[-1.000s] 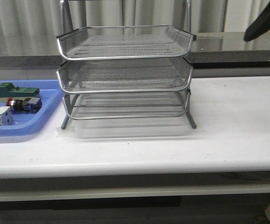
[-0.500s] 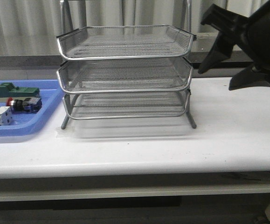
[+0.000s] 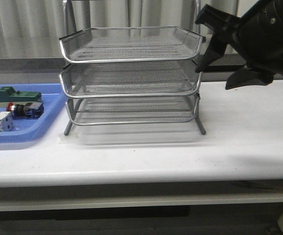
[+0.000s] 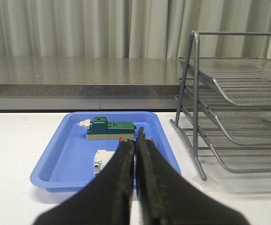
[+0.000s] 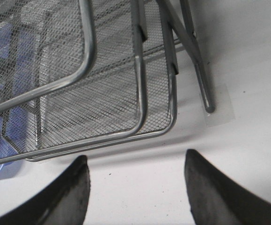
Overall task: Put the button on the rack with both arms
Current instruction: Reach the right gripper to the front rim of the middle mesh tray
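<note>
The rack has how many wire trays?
3. The rack stacks them: top tray, middle tray right under it, bottom tray lowest, just above the table. None look hidden.

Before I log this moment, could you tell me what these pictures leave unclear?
- Button: front view, small and dim; left wrist view, hidden behind the shut left pincer.
- Right pincer: right wrist view cuts its fingers off at the edge.
- Blue tray: front view crops it.

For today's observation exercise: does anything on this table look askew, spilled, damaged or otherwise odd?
Nothing stands out. The rack stands upright with its three trays level, and the button lies in the blue tray beside the other parts. No spill or damage shows.
</note>
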You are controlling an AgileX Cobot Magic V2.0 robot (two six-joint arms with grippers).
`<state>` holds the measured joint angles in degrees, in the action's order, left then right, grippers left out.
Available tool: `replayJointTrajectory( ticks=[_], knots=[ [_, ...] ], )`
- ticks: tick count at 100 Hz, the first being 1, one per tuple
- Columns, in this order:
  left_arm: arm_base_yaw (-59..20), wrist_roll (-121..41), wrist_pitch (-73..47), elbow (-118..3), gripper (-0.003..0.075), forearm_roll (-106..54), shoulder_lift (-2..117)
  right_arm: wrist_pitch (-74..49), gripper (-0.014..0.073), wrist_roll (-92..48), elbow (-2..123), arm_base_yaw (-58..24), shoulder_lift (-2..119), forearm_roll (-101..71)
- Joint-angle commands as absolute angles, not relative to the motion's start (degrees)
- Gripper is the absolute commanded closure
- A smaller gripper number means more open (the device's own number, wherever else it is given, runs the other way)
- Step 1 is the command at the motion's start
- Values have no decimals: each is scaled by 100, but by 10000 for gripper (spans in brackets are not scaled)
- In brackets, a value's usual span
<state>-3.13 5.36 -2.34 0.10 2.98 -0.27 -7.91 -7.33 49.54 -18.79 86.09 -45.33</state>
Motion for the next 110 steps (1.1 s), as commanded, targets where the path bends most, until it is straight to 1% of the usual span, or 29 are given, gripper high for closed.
replayJointTrajectory(
  ticks=[1, 30, 37, 58, 70, 94, 110],
  knots=[
    [-275, 581, 232, 275, 716, 254, -218, -589, 139, -811, 5138, -1885, 8430, -4630],
    [-275, 581, 232, 275, 716, 254, -218, -619, 139, -944, 5138, -1874, 8430, -5008],
    [-275, 581, 232, 275, 716, 254, -218, -607, 139, -1363, 5138, -1868, 8430, -5479],
    [-275, 581, 232, 275, 716, 254, -218, -707, 139, -3258, 5103, -1740, 8430, -7425],
    [-275, 581, 232, 275, 716, 254, -218, -1000, 139, -4210, 5082, -1612, 8451, -8308],
    [-275, 581, 232, 275, 716, 254, -218, -1761, 139, -4793, 5082, -1294, 8766, -9002],
    [-275, 581, 232, 275, 716, 254, -218, -1975, 139, -5184, 5082, -1239, 9034, -9375]
  ],
)
